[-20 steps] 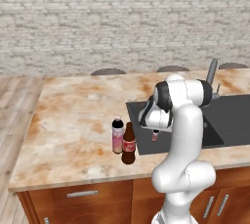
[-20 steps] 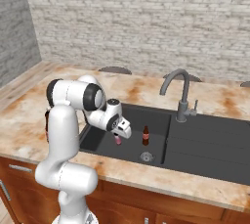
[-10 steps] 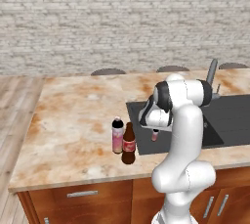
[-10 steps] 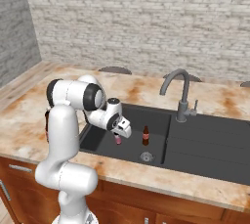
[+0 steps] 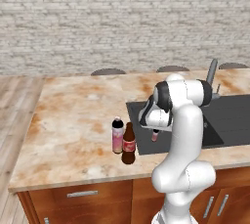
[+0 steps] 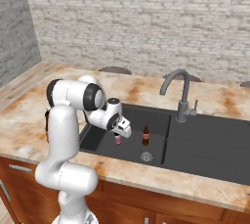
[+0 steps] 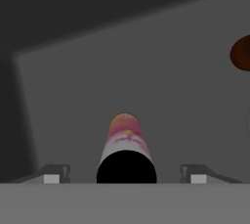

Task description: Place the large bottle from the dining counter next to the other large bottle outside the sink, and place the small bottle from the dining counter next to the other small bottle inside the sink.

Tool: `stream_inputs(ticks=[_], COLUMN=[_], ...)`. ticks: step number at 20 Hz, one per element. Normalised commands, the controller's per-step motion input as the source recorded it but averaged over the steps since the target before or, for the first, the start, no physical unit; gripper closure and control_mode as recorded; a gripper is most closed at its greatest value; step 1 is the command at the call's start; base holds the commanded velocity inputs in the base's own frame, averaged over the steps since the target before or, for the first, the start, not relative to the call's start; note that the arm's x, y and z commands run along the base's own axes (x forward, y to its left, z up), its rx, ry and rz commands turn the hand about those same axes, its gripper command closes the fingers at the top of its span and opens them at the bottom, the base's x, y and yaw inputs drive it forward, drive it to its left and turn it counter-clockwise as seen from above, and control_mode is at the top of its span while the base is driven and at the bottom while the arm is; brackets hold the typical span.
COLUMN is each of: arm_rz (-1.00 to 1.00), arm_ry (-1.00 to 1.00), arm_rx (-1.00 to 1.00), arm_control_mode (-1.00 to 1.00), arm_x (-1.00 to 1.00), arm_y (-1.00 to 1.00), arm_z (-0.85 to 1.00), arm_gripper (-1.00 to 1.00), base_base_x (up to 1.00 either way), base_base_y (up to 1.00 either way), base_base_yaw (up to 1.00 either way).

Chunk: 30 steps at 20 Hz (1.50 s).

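The pincer (image 7: 125, 174) stood released, its tips wide of the small bottle (image 7: 126, 142) — upright directly below it on the sink (image 6: 161, 120) floor, near the other small bottle (image 6: 145, 135).

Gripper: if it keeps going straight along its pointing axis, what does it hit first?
The small bottle: it stands directly ahead of the gripper, dark cap facing the open jaws. Past it is the sink floor. Whether the fingers would clear the bottle's sides is unclear.
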Motion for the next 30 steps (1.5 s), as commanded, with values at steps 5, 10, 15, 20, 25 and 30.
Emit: stream_inputs(ticks=[5, 10, 15, 20, 25, 30], arm_rz=[0.00, 0.00, 0.00, 0.00, 0.00, 0.00], arm_ry=[0.00, 0.00, 0.00, 0.00, 0.00, 0.02], arm_rx=[0.00, 0.00, 0.00, 0.00, 0.00, 0.00], arm_control_mode=[-1.00, -1.00, -1.00, -1.00, -1.00, -1.00], arm_x=[0.10, 0.04, 0.35, 0.26, 0.16, 0.00], arm_y=[0.00, 0.00, 0.01, 0.08, 0.01, 0.00], arm_z=[0.02, 0.47, 0.57, 0.57, 0.58, 0.54], arm_gripper=[-1.00, -1.00, -1.00, -1.00, -1.00, -1.00], base_base_x=[0.00, 0.00, 0.00, 0.00, 0.00, 0.00], base_base_y=[0.00, 0.00, 0.00, 0.00, 0.00, 0.00], base_base_yaw=[0.00, 0.00, 0.00, 0.00, 0.00, 0.00])
